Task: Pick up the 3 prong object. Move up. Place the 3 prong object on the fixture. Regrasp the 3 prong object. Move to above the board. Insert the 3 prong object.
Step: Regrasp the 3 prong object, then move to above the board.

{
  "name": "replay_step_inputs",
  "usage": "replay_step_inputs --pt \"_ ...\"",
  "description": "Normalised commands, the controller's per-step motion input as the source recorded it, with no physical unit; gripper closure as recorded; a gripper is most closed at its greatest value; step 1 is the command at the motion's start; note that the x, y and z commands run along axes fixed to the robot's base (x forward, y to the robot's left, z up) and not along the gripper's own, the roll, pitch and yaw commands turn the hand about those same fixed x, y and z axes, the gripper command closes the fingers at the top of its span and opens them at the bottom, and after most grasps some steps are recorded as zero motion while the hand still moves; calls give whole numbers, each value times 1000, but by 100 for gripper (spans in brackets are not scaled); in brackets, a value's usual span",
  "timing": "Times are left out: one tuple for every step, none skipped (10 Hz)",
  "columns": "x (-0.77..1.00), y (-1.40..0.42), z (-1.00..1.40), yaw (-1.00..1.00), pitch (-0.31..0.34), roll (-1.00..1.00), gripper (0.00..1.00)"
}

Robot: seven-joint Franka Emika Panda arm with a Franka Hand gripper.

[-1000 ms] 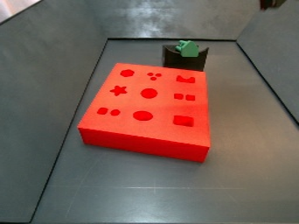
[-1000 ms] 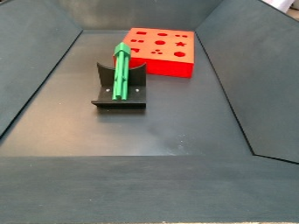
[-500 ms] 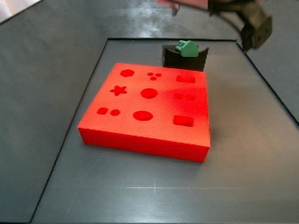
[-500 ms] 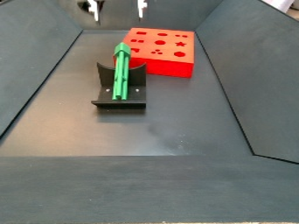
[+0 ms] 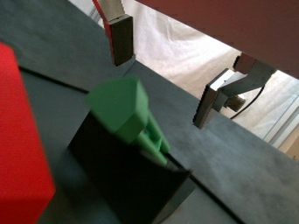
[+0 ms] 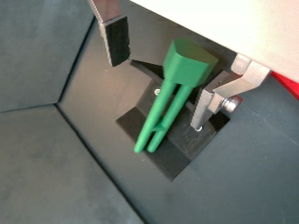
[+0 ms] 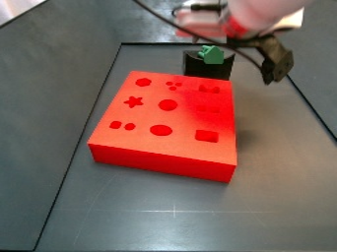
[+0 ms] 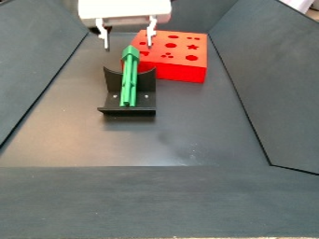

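Hovering over the small dark block-shaped fixture (image 8: 129, 91), the robot's two-finger tool (image 8: 125, 39) hangs with its silver plates spread apart and nothing between them. The slim green plastic 3 prong object (image 8: 129, 71) leans on the fixture, thick end up near the tool, thin prongs (image 6: 153, 131) pointing down toward the base plate. In both wrist views the fingers (image 6: 118, 39) stand either side of the piece's thick head (image 5: 121, 101) and clear of it. The large flat bright red board (image 7: 168, 119) with its shaped cut-outs lies on the dark counter (image 8: 174, 140), at about 1 o'clock from the fixture in a side view. The step in hand looks like the regrasp. To do it well, the tool should descend straight, keeping the green head centred in the gap, close on the thick upper body rather than the prongs, and stay off the fixture's upright so the piece does not tip or twist as the plates meet it.
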Motion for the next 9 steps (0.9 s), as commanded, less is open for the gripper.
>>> replay_step_inputs --pt "106 -4 -720 0 10 66 0" --pt "97 -8 -572 4 20 61 0" --pt "91 -8 -429 16 27 57 0" --pt "85 -6 -242 32 30 61 0" --pt "0 0 0 0 0 0 100" --pt "90 -449 1000 156 390 24 100" --pt "90 -447 1000 166 391 26 100" --pt "99 -417 1000 229 365 24 100" --pt "100 -407 1000 261 332 12 100"
